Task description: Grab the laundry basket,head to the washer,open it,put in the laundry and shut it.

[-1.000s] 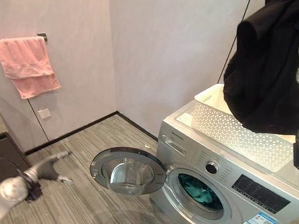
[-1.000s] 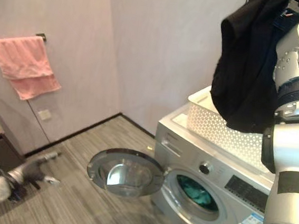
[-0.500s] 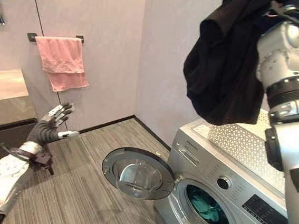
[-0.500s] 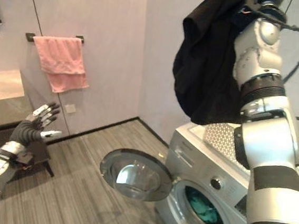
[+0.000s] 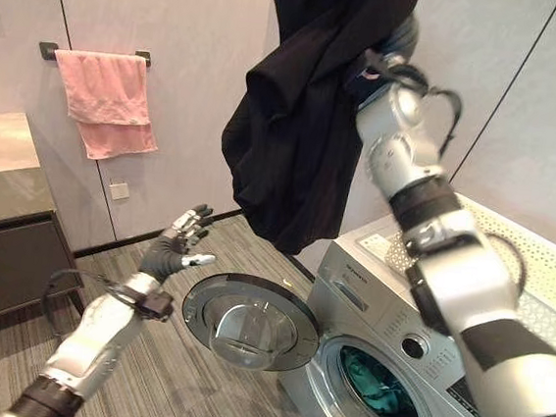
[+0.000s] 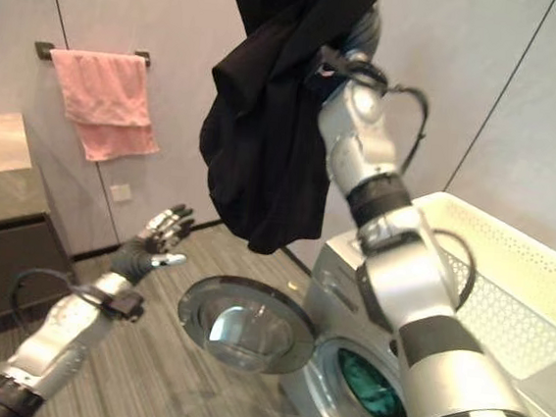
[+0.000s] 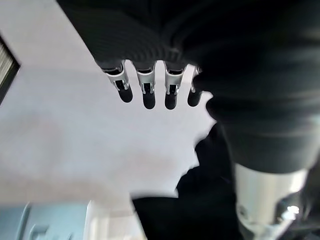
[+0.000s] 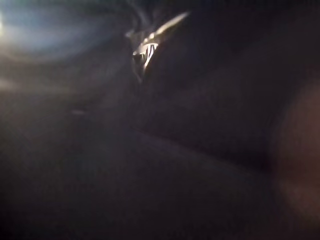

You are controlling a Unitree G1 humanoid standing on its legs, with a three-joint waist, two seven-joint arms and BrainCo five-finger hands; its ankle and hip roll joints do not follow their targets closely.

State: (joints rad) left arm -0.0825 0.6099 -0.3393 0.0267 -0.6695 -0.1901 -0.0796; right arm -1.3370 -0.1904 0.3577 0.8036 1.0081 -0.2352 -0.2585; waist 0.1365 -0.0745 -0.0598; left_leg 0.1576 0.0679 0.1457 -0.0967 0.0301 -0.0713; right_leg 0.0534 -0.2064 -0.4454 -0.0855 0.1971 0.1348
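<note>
The left hand is hovering open-fingered over bare striped grey floor — just beside the round glass washer door, swung wide. The large black cloth garment is hanging high above the silver front-loading washer, burying the right hand — which is gripping it.

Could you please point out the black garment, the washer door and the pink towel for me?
black garment [image 5: 294,141], left eye view, middle of the hanging cloth.
washer door [image 5: 247,321], left eye view, the glass bowl of the open door.
pink towel [image 5: 106,98], left eye view, its upper fold.

Washer door swung open; drum mouth unblocked.
</note>
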